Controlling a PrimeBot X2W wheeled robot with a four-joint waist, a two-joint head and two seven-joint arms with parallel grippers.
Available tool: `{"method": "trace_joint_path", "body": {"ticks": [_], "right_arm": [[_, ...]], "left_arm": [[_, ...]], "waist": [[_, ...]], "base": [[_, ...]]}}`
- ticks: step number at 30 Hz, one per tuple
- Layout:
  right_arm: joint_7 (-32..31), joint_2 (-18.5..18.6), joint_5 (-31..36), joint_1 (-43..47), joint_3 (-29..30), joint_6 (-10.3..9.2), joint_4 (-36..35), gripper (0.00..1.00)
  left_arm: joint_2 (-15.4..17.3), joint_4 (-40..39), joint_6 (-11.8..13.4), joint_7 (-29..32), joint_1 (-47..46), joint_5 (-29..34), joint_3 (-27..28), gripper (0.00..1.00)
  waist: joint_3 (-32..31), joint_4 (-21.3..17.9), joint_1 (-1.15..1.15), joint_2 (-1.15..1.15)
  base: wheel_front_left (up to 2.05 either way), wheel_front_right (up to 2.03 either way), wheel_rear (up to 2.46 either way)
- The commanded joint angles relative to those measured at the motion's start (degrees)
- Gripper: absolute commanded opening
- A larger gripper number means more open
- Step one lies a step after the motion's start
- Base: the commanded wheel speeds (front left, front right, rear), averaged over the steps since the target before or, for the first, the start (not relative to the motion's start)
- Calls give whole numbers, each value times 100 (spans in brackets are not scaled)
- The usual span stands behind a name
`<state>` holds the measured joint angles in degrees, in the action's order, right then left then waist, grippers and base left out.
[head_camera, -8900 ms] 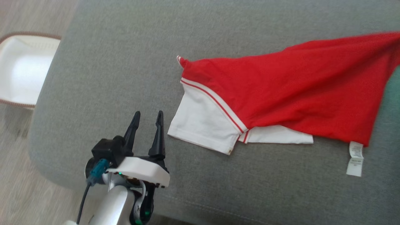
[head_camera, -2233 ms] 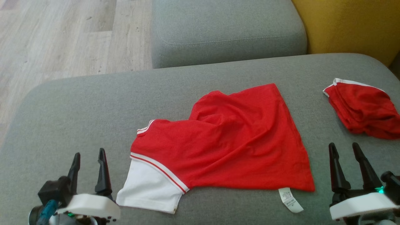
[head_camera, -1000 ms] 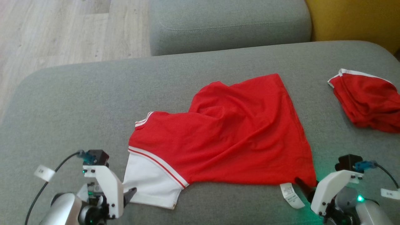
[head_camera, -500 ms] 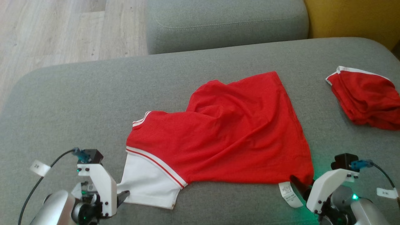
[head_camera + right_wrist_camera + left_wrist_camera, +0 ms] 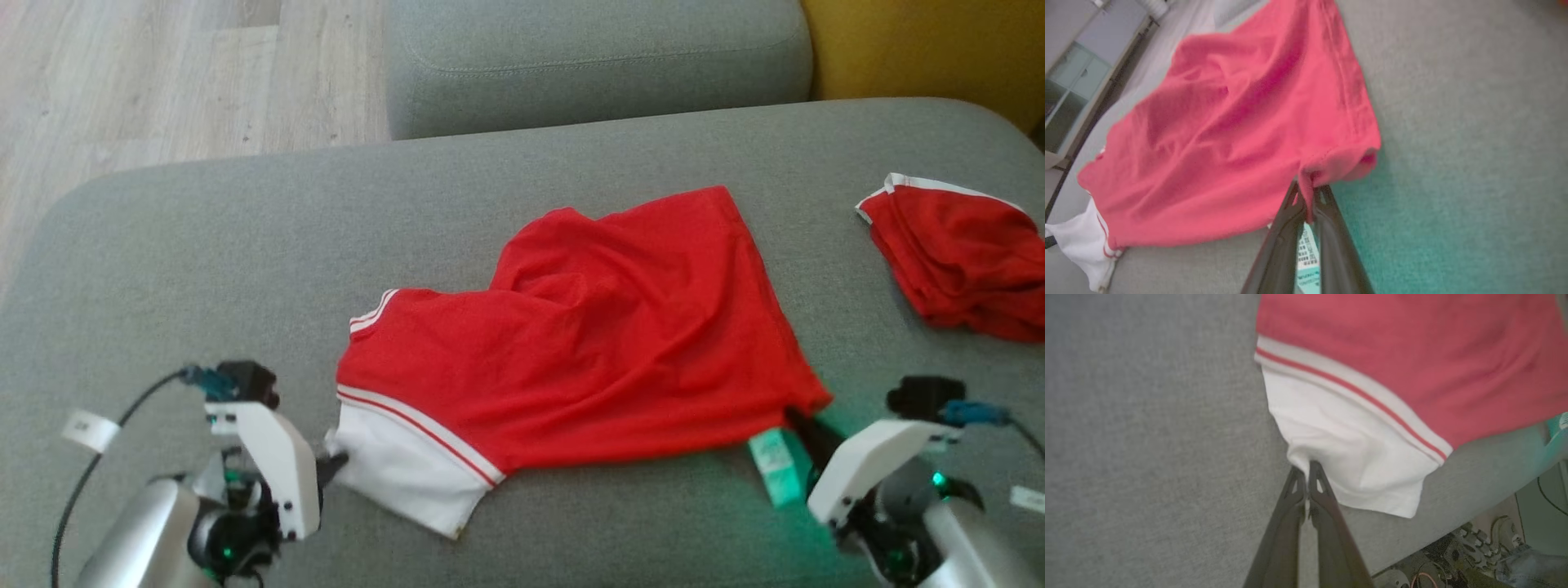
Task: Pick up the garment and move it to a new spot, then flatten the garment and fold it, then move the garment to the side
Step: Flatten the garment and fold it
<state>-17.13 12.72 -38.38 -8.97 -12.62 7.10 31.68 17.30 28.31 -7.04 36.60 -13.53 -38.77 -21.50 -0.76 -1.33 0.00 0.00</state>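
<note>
The red garment (image 5: 604,343) lies spread between the grippers: the left gripper (image 5: 1306,473) pinches the corner of its white sleeve (image 5: 400,482), and the right gripper (image 5: 1308,190) clamps the red hem corner by the care label (image 5: 775,469). Both arms reach in low, fingers angled inward. Beneath is a grey sofa cushion (image 5: 245,261), with a second red garment (image 5: 955,261) beyond the right gripper and wood floor (image 5: 163,82) past the cushion.

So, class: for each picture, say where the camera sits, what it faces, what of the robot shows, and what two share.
Head view: on the head, facing down at the garment on the sofa; left pincer and right pincer show.
Left wrist view: on that wrist, along shut fingers pinching the white sleeve.
Right wrist view: likewise, fingers pinching the red hem.
Shared: both wrist views show the white sleeve.
</note>
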Motion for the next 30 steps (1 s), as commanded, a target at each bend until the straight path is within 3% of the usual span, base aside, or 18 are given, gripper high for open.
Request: {"method": "trace_joint_path", "body": {"ticks": [1, 6, 11, 19, 30], "right_arm": [[313, 234, -288, -339, -111, 39, -561, 0], [520, 444, -686, -792, -168, 39, -1105, 0], [508, 817, -1168, -2137, -254, 39, -1247, 0], [907, 1173, -1469, -4971, -412, 39, -403, 0], [1726, 1236, -2076, -7845, -897, 39, 423, 0]], "left_arm": [[197, -530, -16, -219, -434, -144, 397, 0], [203, -789, 27, -508, -867, -102, 557, 0], [3, -685, 179, -896, -2201, 191, 614, 0], [-535, 490, 330, -2090, -5135, 445, 921, 0], [-852, 2046, 410, -3677, -8142, 425, 1382, 0]], "waist": [[11, 12, 0, 0], [253, 11, 0, 0], [984, 29, 0, 0], [2134, 90, 0, 0], [2495, 85, 0, 0]], "base": [[0, 0, 0], [0, 0, 0], [0, 0, 0], [0, 0, 0], [0, 0, 0]]}}
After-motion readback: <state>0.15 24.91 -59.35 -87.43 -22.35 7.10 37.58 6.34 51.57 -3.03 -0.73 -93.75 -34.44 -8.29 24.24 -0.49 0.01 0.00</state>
